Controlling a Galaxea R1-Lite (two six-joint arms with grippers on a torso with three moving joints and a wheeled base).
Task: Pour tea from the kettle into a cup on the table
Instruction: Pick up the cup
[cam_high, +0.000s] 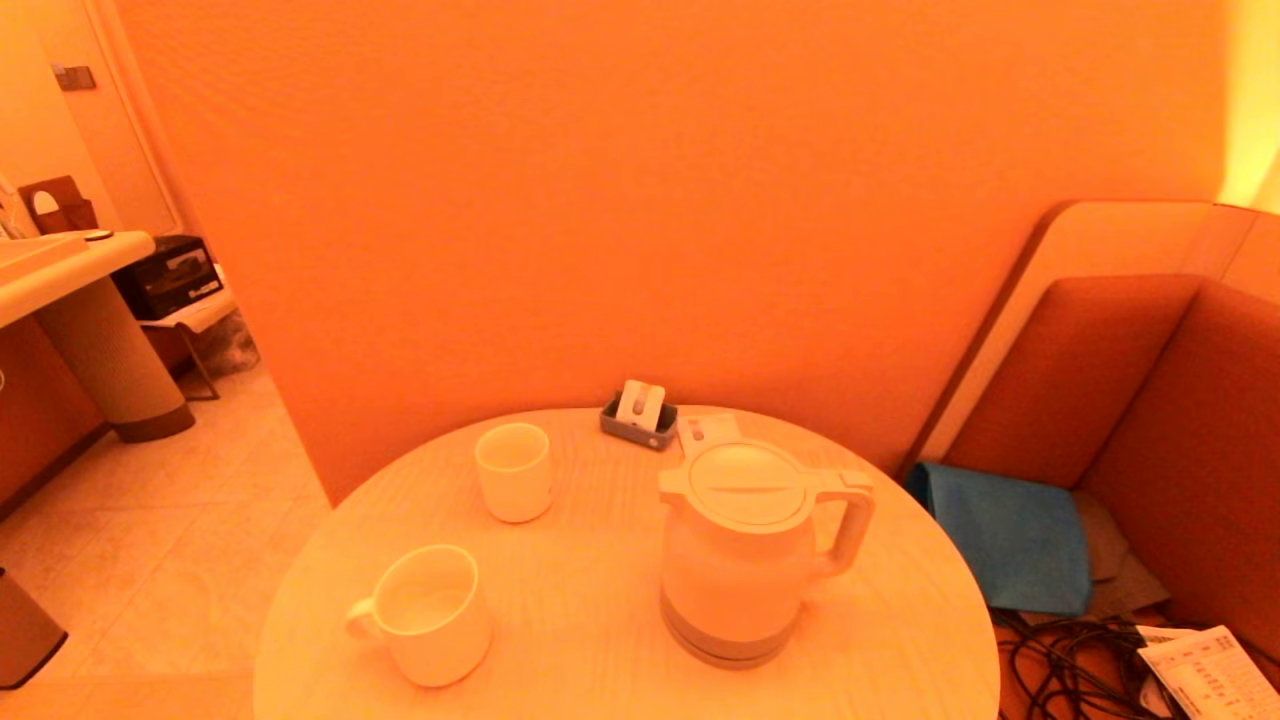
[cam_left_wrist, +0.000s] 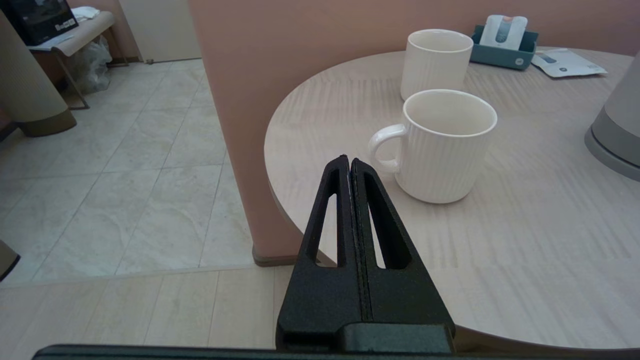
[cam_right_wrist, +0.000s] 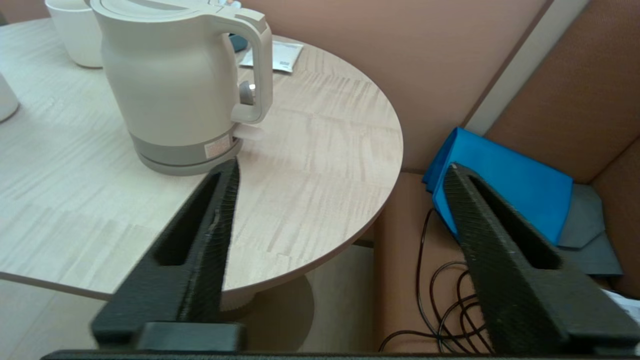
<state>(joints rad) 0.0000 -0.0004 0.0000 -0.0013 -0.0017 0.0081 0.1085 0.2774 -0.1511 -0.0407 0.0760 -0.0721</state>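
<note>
While the kettle (cam_high: 738, 552) stands upright on the tabletop (cam_high: 580, 610) with its lid on, neither arm touches anything. The right gripper (cam_right_wrist: 340, 210) hangs off the tabletop's edge with its jaws spread wide apart and nothing between them; the kettle sits just ahead of its inner jaw, loop handle (cam_right_wrist: 255, 65) turned toward that jaw, and a blue cloth (cam_right_wrist: 505, 185) lies on the seat beyond the outer jaw, with black cables (cam_right_wrist: 445, 300) below. The left gripper (cam_left_wrist: 349, 162) waits at the opposite edge, jaws pressed together and empty. Just ahead of its tips stands the mug (cam_left_wrist: 442, 142), handle turned to the left, and the cup (cam_left_wrist: 434, 62) stands upright farther on, behind the mug and apart from it. Beyond the cup sit a small grey holder (cam_high: 640, 415) and a flat packet (cam_left_wrist: 567, 63), at the tabletop's far side near the wall.
</note>
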